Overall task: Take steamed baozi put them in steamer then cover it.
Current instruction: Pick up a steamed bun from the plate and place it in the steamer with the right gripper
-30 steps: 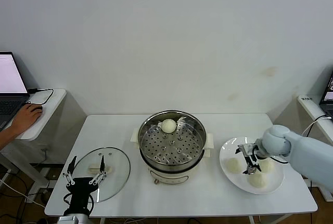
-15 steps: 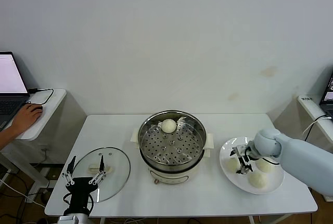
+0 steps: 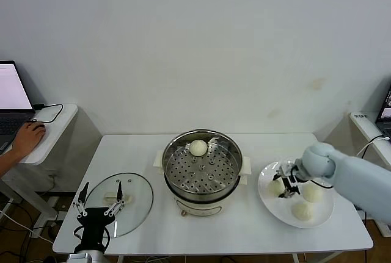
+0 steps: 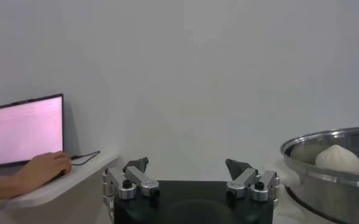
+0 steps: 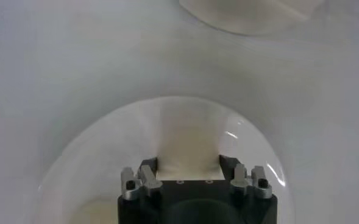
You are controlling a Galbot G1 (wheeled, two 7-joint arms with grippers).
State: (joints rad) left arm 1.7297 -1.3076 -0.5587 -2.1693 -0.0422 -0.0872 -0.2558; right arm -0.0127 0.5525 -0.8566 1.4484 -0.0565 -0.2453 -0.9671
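Observation:
The steamer (image 3: pixel 201 174) stands mid-table with one baozi (image 3: pixel 198 147) on its perforated tray; both also show in the left wrist view, the pot (image 4: pixel 325 182) and the bun (image 4: pixel 336 158). Three baozi lie on a white plate (image 3: pixel 269 201) at the right. My right gripper (image 3: pixel 285 185) is shut on the leftmost plate baozi (image 3: pixel 276 186), which sits squeezed between the fingers in the right wrist view (image 5: pixel 188 143). The other two buns (image 3: pixel 313 193) (image 3: pixel 301 211) lie beside it. The glass cover (image 3: pixel 131 190) lies flat at the table's left. My left gripper (image 3: pixel 98 205) hangs open over it, empty (image 4: pixel 191 173).
A side desk at the far left holds a laptop (image 4: pixel 24 131) and a person's hand (image 3: pixel 27 138) on a mouse. The plate rim (image 5: pixel 106 134) curves around my right gripper. The table's front edge runs just below the cover and the plate.
My right gripper has shifted left over the plate and closed on the leftmost baozi, which now sits slightly farther back. The left arm has not moved.

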